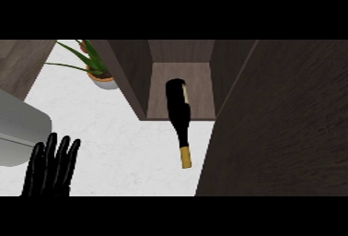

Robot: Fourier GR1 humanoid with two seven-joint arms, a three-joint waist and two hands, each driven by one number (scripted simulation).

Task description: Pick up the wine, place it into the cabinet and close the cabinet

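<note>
**Bottle in the cabinet, door wide open**

Head view, the only one we get: the wine bottle [179, 120] lies tipped with its dark body inside the cabinet [182, 78] and its gold-capped neck poking out over the white counter [122, 138]. Its long axis runs from the cabinet's back toward the robot, neck nearest. Nothing else shows in that compartment. Down at the lower left, the left hand [51, 166] rests with fingers straight and up, holding nothing, well apart from the bottle, which lies up and to its right. The right hand is nowhere to be seen. The big dark panel filling the right side looks like the open cabinet door [279, 129], just beside the bottle's neck. My read: placing is about done, and closing that door comes next, though the jutting neck could catch it. A potted plant [98, 69] stands left of the cabinet, a grey appliance [20, 131] at the left edge
</note>
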